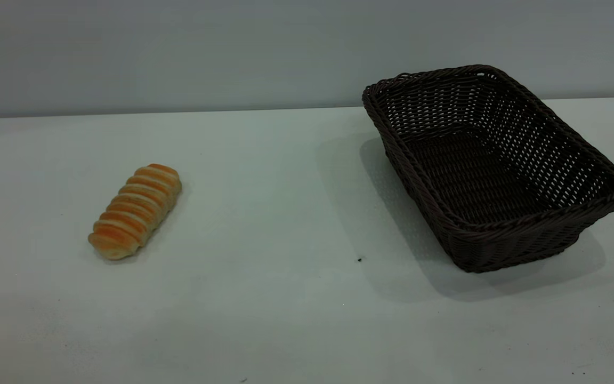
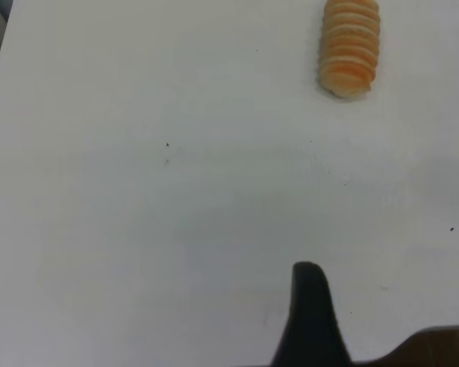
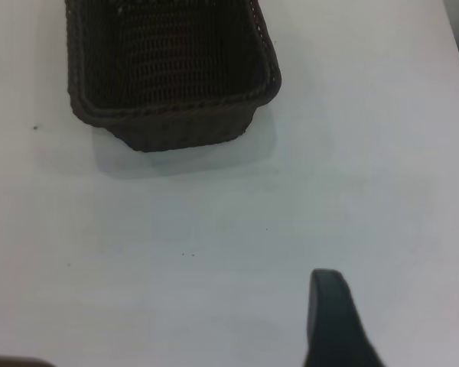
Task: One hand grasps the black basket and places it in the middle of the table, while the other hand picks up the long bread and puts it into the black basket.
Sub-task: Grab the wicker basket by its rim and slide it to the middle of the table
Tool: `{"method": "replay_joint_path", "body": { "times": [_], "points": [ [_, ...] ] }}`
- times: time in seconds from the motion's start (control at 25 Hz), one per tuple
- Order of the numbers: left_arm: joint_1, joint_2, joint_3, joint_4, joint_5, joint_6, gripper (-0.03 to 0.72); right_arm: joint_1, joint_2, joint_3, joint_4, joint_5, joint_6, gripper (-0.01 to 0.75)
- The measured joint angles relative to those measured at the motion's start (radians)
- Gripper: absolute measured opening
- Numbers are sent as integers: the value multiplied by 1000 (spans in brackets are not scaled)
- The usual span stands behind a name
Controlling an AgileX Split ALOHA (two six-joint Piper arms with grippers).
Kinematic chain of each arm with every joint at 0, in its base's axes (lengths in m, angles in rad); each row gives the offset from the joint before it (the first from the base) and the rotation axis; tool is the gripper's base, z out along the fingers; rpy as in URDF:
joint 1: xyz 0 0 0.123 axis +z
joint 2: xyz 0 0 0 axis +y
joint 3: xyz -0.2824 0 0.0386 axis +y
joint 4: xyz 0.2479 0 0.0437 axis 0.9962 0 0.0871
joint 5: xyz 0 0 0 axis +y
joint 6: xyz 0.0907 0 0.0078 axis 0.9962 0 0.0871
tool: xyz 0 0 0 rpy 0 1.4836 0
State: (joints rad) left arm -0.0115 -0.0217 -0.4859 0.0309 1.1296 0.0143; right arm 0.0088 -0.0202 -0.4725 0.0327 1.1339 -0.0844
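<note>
The long bread (image 1: 135,210), a golden-orange ridged loaf, lies on the table (image 1: 264,213) at the left. It also shows far off in the left wrist view (image 2: 351,46). The black basket (image 1: 579,141), dark woven wicker, stands empty on the table at the right, near the back edge. Its near end shows in the right wrist view (image 3: 176,126). Neither arm appears in the exterior view. Part of my left gripper (image 2: 310,317) hovers over bare table, well short of the bread. Part of my right gripper (image 3: 330,321) hovers over bare table, well short of the basket.
A grey wall runs behind the table's back edge (image 1: 179,113). A few tiny dark specks (image 1: 360,260) dot the tabletop between the bread and the basket. The table's side edges show in the wrist views' corners.
</note>
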Motion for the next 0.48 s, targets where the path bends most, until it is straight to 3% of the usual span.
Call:
{"method": "replay_joint_path", "body": {
  "times": [0.2,0.48],
  "points": [
    [0,28,-12,25,-21,-1,576,0,16,0,6,0,0,459],
    [0,349,-111,44,-218,-14,576,-2,232,-74,32,-105,17,500]
  ]
}}
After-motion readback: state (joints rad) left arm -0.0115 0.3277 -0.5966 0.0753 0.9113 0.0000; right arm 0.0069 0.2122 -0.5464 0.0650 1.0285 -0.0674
